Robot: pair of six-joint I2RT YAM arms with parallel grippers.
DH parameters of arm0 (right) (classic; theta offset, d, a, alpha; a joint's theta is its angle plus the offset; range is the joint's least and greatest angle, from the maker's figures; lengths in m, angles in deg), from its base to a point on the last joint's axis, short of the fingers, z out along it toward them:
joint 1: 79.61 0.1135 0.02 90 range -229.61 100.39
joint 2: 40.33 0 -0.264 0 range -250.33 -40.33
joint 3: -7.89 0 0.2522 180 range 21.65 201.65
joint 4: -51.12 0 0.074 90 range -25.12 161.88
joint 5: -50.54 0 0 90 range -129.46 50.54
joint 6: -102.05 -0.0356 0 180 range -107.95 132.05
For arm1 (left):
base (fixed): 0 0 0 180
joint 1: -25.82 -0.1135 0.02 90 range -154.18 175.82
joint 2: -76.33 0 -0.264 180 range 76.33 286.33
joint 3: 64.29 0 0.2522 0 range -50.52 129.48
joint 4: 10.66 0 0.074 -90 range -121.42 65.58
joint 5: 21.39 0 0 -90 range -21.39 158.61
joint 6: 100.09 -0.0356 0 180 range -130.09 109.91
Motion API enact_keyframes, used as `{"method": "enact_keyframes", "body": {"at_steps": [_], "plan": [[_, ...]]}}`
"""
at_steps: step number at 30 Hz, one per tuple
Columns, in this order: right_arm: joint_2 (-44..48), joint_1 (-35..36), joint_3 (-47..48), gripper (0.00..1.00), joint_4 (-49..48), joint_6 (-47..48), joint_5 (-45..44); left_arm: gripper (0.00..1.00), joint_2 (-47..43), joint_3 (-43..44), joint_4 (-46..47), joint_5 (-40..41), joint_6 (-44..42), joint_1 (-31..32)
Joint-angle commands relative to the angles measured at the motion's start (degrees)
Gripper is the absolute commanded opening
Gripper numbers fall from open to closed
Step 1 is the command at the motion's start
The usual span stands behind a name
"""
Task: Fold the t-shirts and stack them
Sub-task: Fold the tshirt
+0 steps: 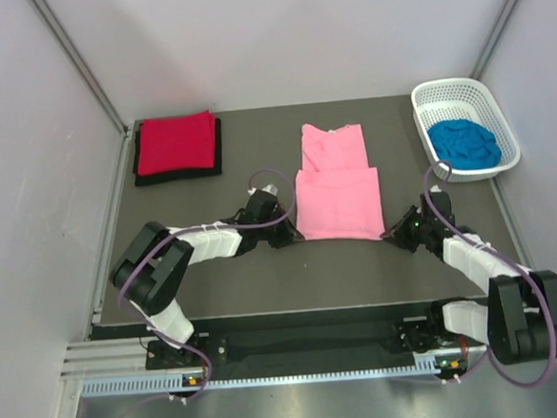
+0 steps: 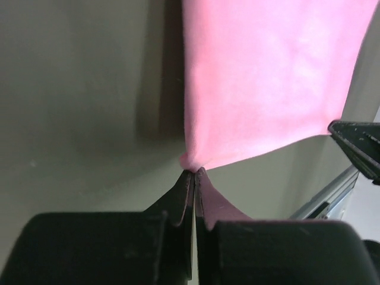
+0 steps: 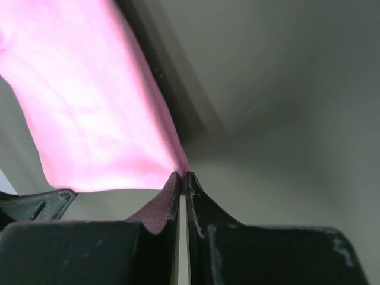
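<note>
- Top view: the pink shirt (image 1: 338,200) lies mid-worktop (image 1: 265,286), its long axis running away from the arms; the left tool (image 1: 288,235) and right tool (image 1: 390,232) sit at its two near corners, one each.
- Left wrist: the left tool (image 2: 194,172) is pinched tight on the near-left corner; the pink shirt (image 2: 267,77) spreads away ahead.
- Right wrist: the right tool (image 3: 181,175) is clamped on the near-right corner; the fold probably goes forward.

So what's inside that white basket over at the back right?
A crumpled bright blue shirt lies in the white basket, covering most of its floor. Whether anything else sits beneath that shirt cannot be seen, because the cloth hides it.
</note>
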Motion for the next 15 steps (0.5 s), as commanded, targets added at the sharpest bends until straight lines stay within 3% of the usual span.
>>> {"method": "enact_keyframes", "body": {"at_steps": [1, 15], "plan": [[6.78, -0.48, 1.96, 0.0, 8.39, 4.27, -3.53, 0.0, -6.36, 2.32, -5.38, 3.02, -3.41, 1.72], [37.79, -0.3, 5.48, 0.0, 36.08, 5.95, -5.12, 0.0, -29.21, -1.99, -19.36, 15.85, 0.72, 15.25]]}}
